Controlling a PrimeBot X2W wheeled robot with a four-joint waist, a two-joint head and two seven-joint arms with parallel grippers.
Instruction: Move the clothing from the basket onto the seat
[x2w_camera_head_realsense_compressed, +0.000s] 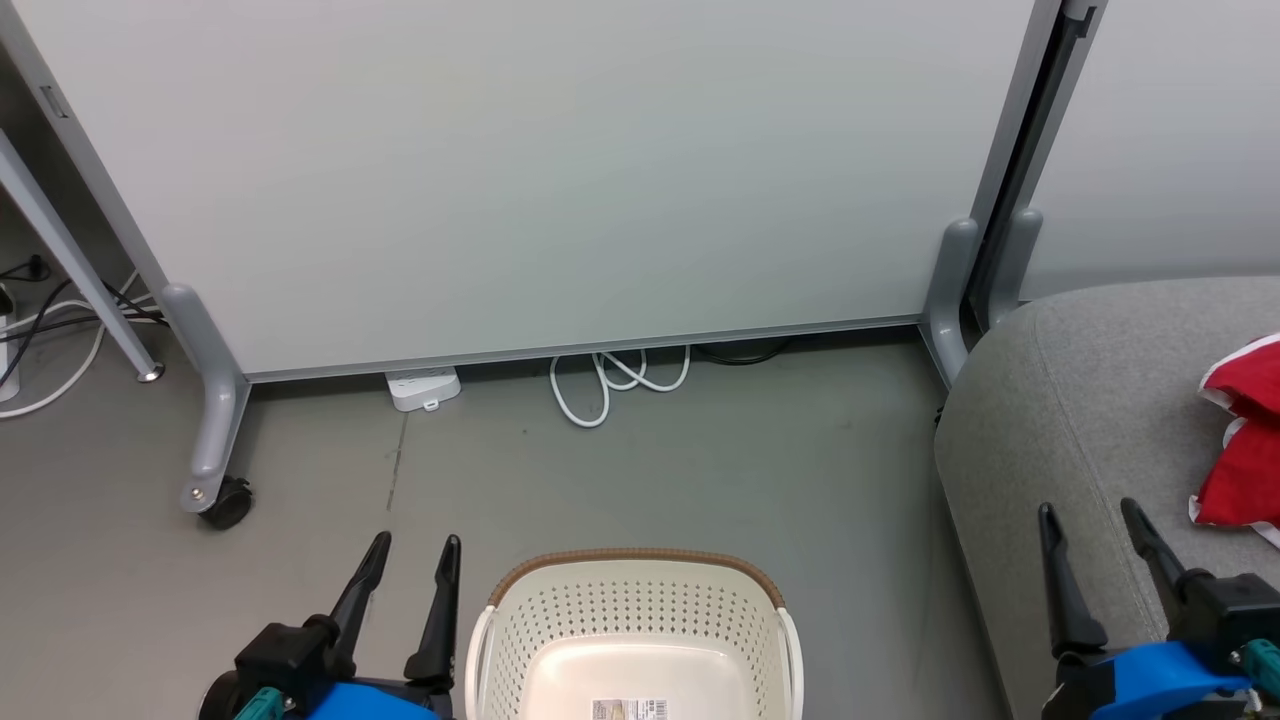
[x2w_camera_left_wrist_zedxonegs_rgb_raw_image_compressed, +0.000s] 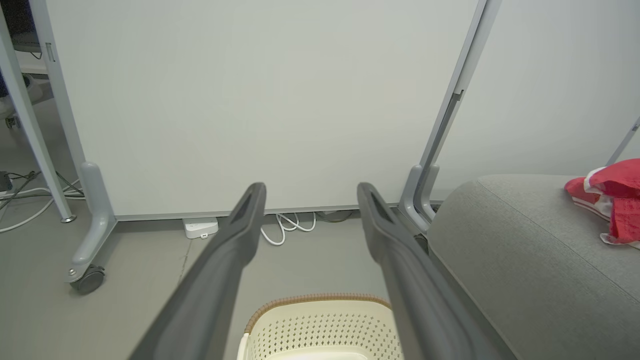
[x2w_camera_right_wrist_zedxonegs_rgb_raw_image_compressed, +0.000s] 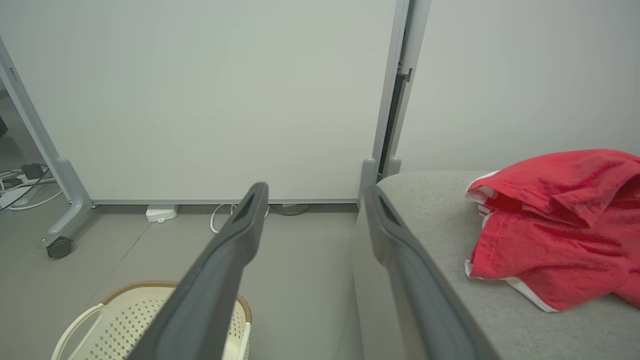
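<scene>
Both claws stand open and empty: the left gripper (x2w_camera_head_realsense_compressed: 416, 545) just beside the basket (x2w_camera_head_realsense_compressed: 640, 562), the right gripper (x2w_camera_head_realsense_compressed: 1087, 510) over the seat (x2w_camera_head_realsense_compressed: 1080, 400). The clothing (x2w_camera_head_realsense_compressed: 1245, 440) lies bunched on that seat. The risk is that the basket's near part is cut off, so a leftover garment could go unnoticed. The label (x2w_camera_head_realsense_compressed: 630, 710) inside is too small to read.

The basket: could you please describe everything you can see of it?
The basket is cream-white perforated plastic with a brown woven-look rim, white side handles and a small label on its bottom. It stands upright on the grey floor, left of the seat and apart from it. Its visible inside holds nothing else.
</scene>
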